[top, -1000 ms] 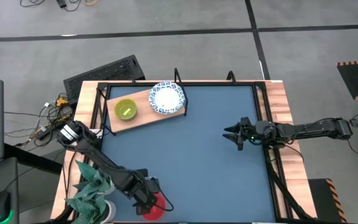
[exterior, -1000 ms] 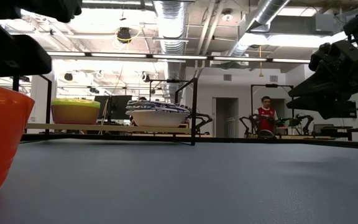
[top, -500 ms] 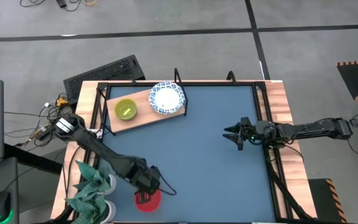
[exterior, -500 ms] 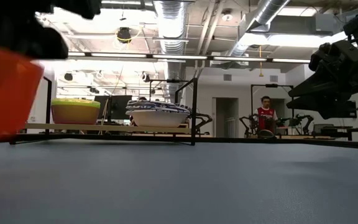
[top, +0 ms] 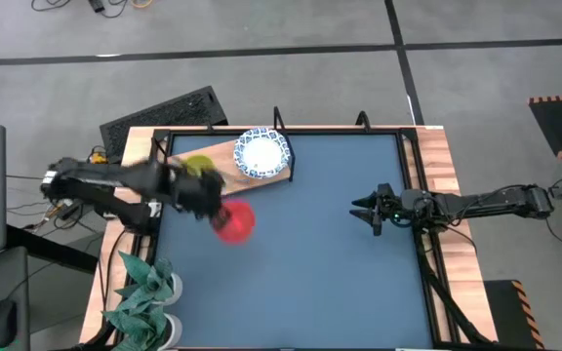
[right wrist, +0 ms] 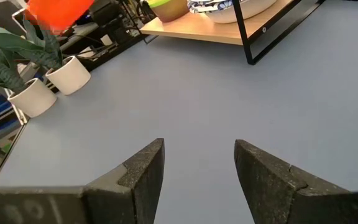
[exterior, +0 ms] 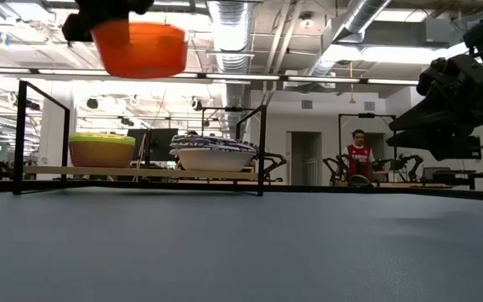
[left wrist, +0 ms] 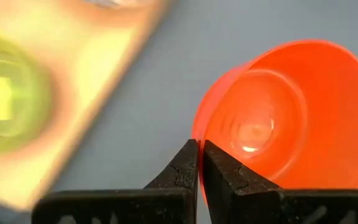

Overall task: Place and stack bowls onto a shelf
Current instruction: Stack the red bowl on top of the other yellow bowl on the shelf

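Two bowls (top: 197, 172) on shelf (top: 227, 180); L hand (left wrist: 199, 163) grips empty red bowl (left wrist: 281, 118).

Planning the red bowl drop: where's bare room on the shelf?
The shelf is bare at its near corner beside the green bowl and in thin strips around the patterned bowl. Between those bowls it's bare too. The left tool holds the red bowl nearby.

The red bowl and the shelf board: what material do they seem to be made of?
The red bowl, pinched at its rim by the left gripper, looks like smooth, glossy plastic: even colour, a bright highlight inside, a thin wall. The shelf board looks like light, matte wood, pale tan, on thin black supports that are probably metal. The grain is too faint to confirm.
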`<state>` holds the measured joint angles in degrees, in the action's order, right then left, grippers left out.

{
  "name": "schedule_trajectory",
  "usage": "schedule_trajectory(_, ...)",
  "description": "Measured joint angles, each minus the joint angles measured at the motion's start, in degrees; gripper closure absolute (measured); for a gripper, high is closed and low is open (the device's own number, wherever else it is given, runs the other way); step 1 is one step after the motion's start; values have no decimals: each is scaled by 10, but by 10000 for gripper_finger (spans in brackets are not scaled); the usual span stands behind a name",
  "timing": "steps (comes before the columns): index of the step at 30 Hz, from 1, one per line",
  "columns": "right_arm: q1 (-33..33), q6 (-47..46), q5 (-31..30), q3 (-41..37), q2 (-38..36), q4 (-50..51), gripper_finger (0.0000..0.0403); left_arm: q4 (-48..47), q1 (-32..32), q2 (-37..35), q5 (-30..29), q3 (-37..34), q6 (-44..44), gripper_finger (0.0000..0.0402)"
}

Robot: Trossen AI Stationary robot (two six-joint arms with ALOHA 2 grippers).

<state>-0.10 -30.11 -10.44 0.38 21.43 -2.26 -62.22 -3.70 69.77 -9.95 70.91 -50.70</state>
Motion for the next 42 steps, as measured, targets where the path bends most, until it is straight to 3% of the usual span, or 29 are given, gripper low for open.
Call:
schedule_trajectory(5,0,1,0,0,0,0,183,-53,159,-51,-9,0,72,401)
schedule_trajectory(8,0,1,-1,0,0,0,183,-53,251,-58,9,0,161,401)
schedule_trajectory(13,0,1,-13,0,0,-2,183,-96,381,-34,102,1,356,401)
schedule_trajectory(18,0,1,-29,0,0,-4,183,-114,470,6,110,3,459,401)
schedule_trajectory(25,0,-3,-30,0,0,-4,183,-129,528,62,107,78,522,401)
schedule_trajectory(30,0,-3,-30,0,0,-4,183,-200,543,106,73,134,594,401)
schedule_trajectory(42,0,0,-31,0,0,-4,183,-214,558,173,56,140,683,401)
